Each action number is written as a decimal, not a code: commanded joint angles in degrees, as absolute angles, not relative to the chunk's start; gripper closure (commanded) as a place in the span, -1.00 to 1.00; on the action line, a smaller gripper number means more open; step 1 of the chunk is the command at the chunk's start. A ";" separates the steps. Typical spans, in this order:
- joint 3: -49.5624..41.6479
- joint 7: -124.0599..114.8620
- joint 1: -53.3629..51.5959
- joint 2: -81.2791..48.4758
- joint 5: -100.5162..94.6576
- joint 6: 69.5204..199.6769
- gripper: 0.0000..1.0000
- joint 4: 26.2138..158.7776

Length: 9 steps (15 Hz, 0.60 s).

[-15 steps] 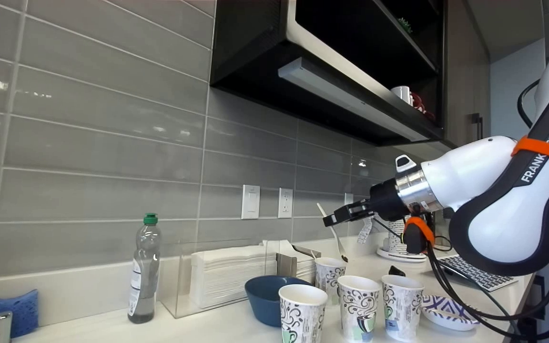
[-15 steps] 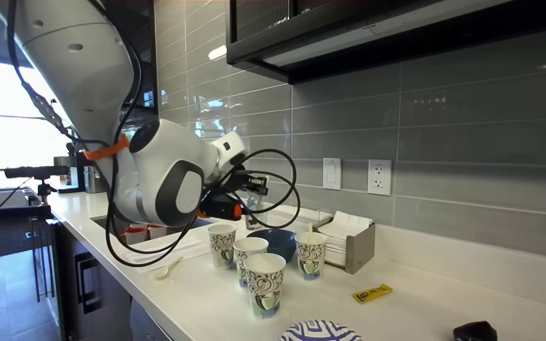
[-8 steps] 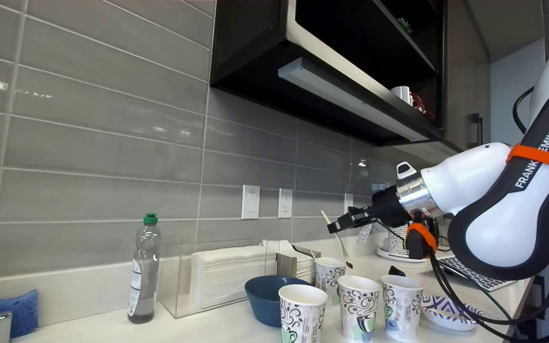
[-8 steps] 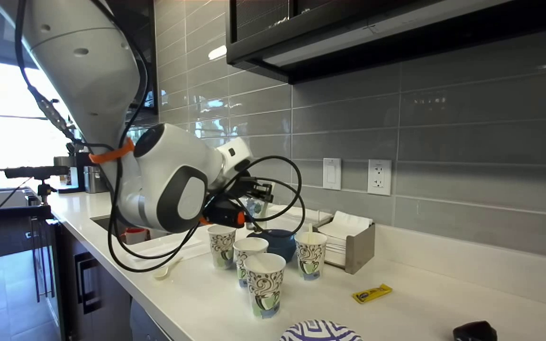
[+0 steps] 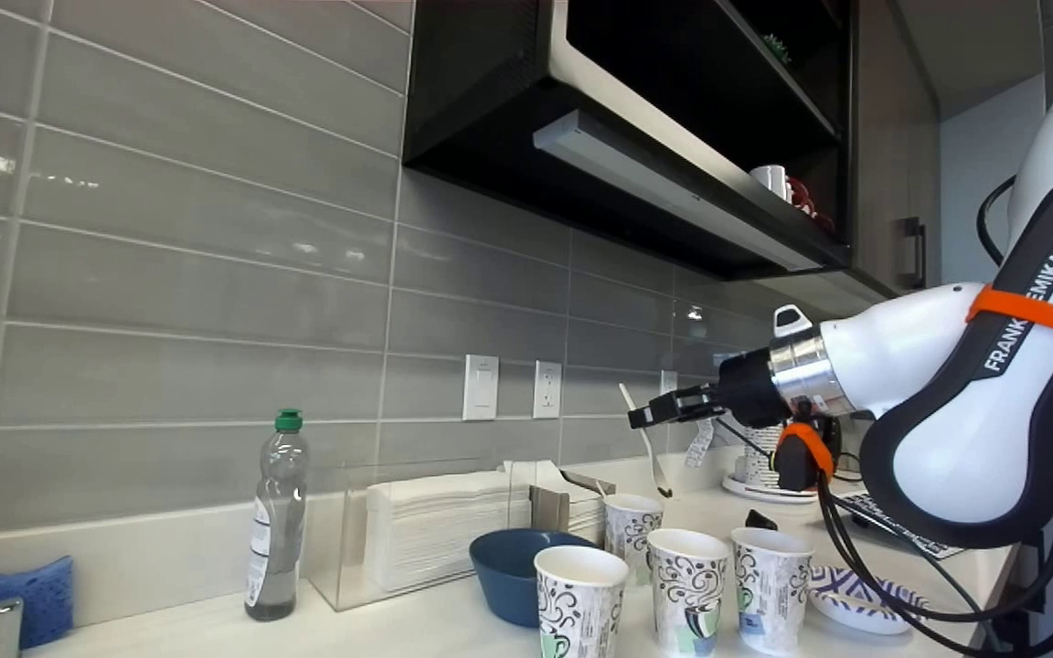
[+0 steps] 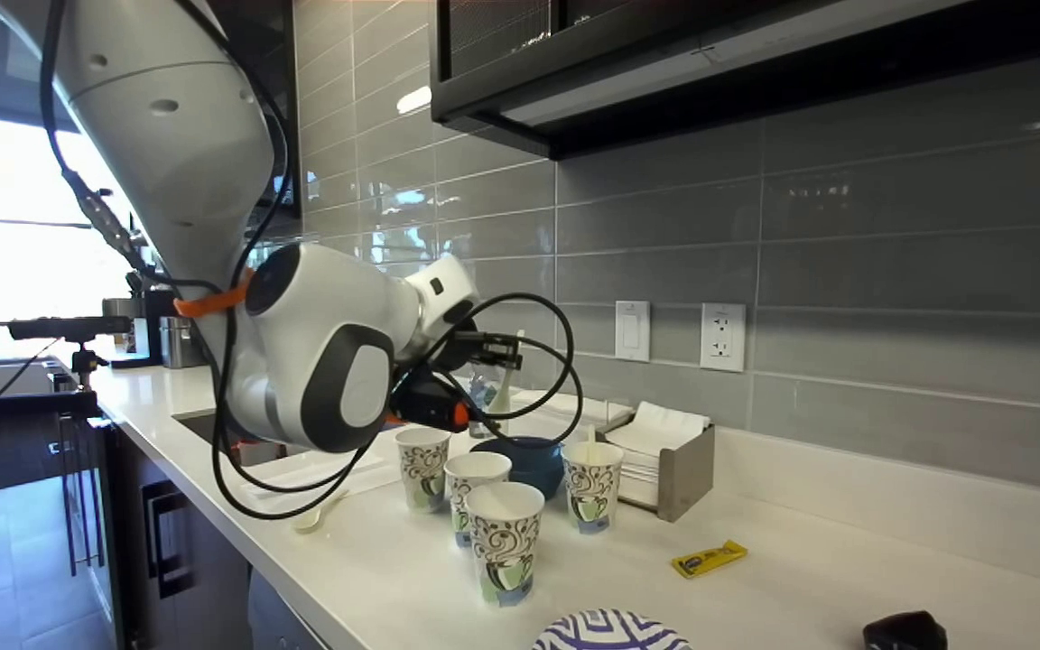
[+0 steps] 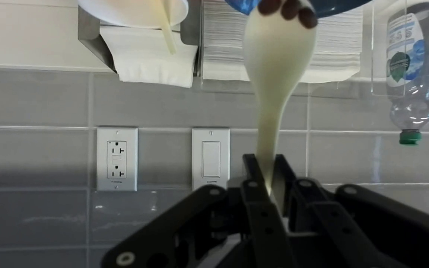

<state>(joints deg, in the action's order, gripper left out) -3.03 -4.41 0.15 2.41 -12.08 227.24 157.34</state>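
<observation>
My gripper is shut on the handle of a cream plastic spoon. It also shows in an exterior view. The spoon hangs bowl-down, slightly tilted, in an exterior view. Three dark brown oval pieces sit at the tip of its bowl. The spoon is held in the air near the tiled wall. Several patterned paper cups stand on the counter below, also seen in an exterior view. The rear cup has a light stick in it. A blue bowl stands among the cups.
White napkins in a clear box and a metal napkin holder stand along the wall. A soap bottle and blue sponge are farther along. A yellow packet and patterned bowl lie on the counter. A dark cabinet hangs above.
My gripper dips slightly and then rises again, with a small shift to the right in both exterior views. The spoon stays held throughout. The cups and bowl have not moved.
</observation>
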 commanded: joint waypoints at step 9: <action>-2.27 -4.55 0.68 -0.36 -10.75 228.56 0.94 157.34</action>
